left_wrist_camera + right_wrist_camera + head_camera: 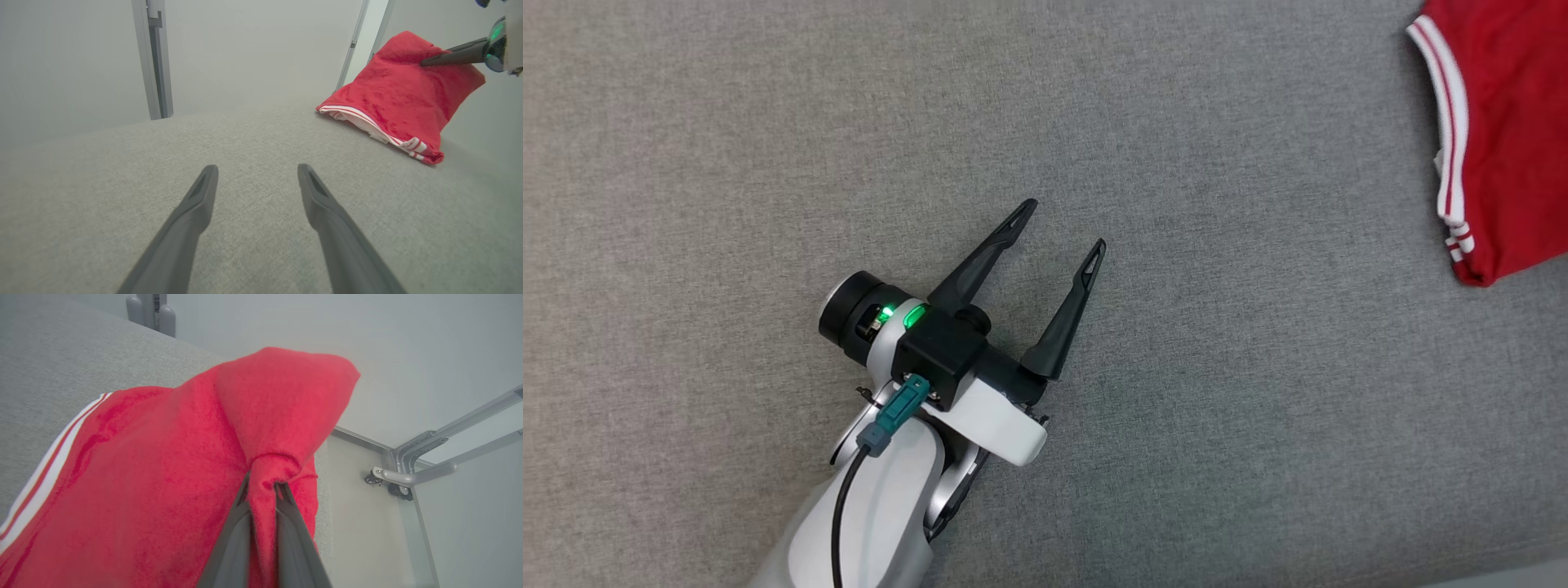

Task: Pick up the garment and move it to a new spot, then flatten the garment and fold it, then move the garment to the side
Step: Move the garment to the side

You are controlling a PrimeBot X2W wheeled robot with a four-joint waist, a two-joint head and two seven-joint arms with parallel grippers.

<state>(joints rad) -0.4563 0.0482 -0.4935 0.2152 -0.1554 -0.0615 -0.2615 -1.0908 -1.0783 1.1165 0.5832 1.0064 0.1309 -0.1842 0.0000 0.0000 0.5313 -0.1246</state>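
Observation:
The garment (1507,139) is red with white-striped trim, lying at the far right of the grey table in the head view. In the left wrist view the garment (400,94) sits folded at the upper right, lifted on one side by my right gripper (425,63). My right gripper (263,486) is shut on a pinched fold of the red cloth, which bunches up above the fingertips. My left gripper (1066,229) hovers open over bare cloth near the table's middle, well left of the garment, nothing between its fingers (200,200).
The grey fabric table (768,163) stretches wide around my left arm. Its right edge lies close under the garment (322,522), with pale floor and a wheeled metal frame (408,473) beyond. A metal post (155,61) stands behind the table.

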